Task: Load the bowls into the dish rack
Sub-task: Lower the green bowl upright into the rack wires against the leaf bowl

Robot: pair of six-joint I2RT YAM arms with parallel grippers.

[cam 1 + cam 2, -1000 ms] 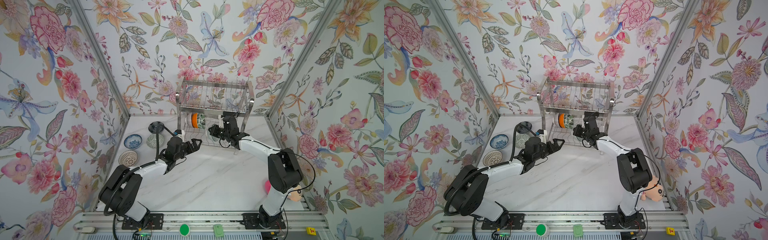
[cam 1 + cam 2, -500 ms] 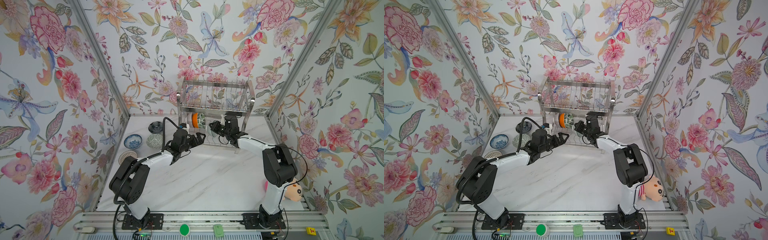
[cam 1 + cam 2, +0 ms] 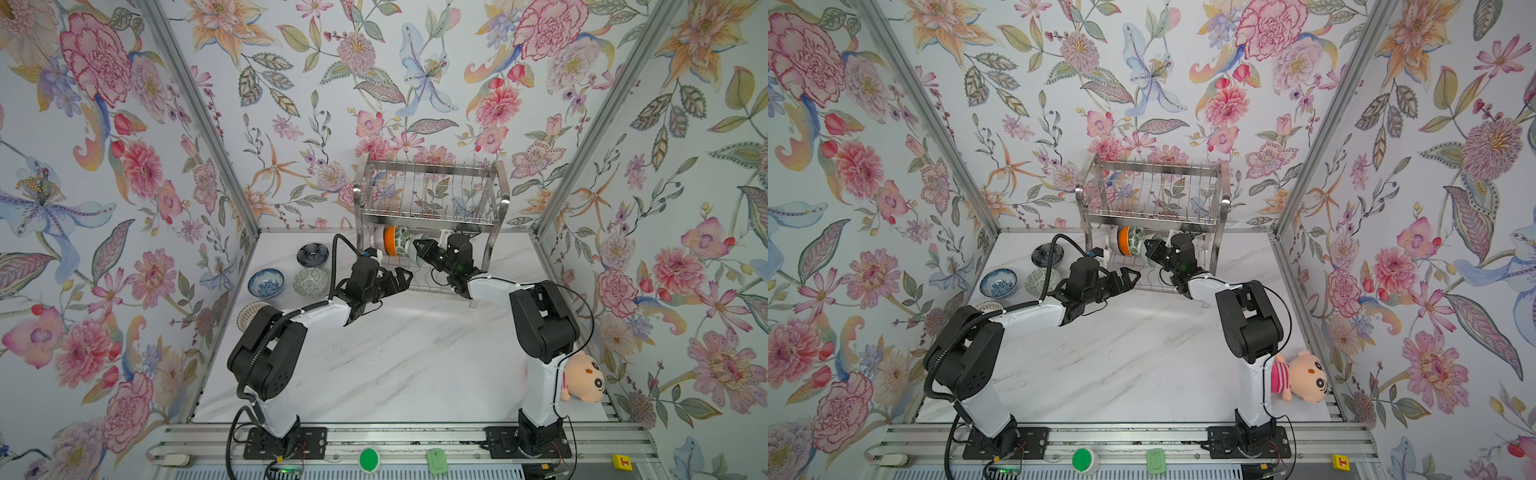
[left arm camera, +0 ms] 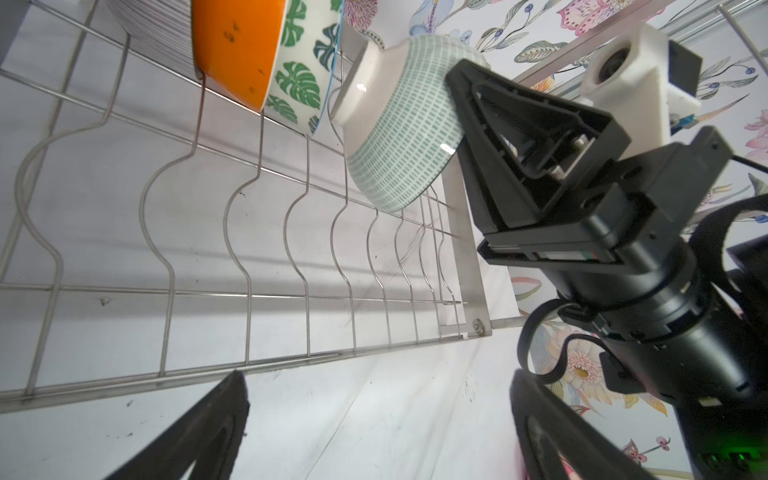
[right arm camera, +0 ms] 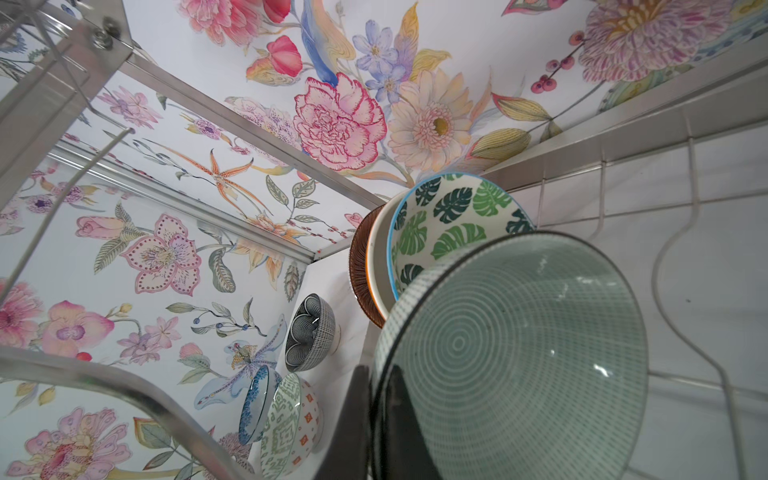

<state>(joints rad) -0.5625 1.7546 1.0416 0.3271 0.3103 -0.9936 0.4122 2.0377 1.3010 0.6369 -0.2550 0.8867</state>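
In dish rack (image 3: pixel 428 192): three bowls (image 3: pixel 390 242); right gripper (image 3: pixel 420 250) holds fourth bowl (image 4: pixel 399 137); table (image 3: pixel 395 353): four.

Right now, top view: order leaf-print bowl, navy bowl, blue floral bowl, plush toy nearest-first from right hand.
1. leaf-print bowl, in rack, beside right hand
2. navy bowl, table, left
3. blue floral bowl, farther left
4. plush toy, front right

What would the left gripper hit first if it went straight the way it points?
Probably the front rail of the dish rack, lower shelf; the left gripper, jaws open, faces it, though depth is unclear.
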